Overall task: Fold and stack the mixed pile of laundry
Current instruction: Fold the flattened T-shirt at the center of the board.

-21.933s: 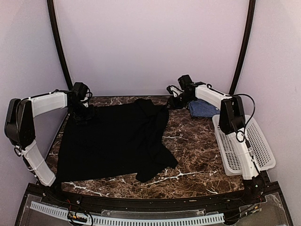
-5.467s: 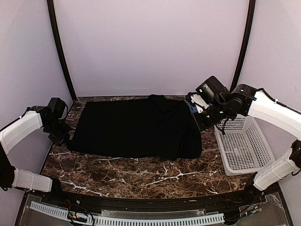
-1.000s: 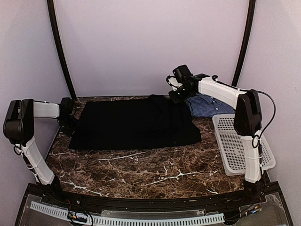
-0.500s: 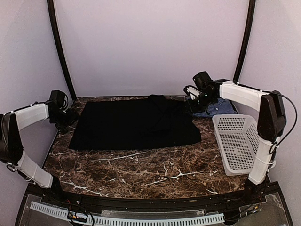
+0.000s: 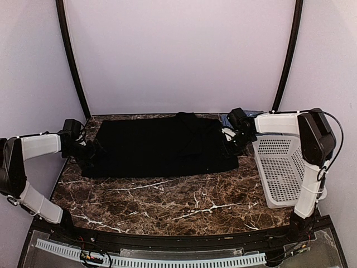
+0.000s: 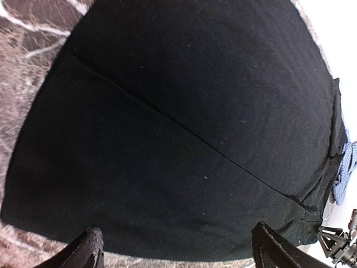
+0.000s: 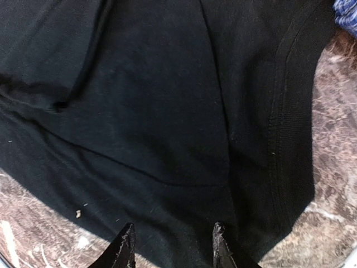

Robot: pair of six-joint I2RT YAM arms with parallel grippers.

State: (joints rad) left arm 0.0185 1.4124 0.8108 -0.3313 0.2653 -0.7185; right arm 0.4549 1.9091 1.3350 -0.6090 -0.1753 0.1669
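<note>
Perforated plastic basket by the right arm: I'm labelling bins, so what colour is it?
The perforated plastic basket is white, clearest in the top external view.

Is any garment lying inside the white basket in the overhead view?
No: the white basket shows only its bare perforated floor, while the black garment lies on the table beside it.
</note>
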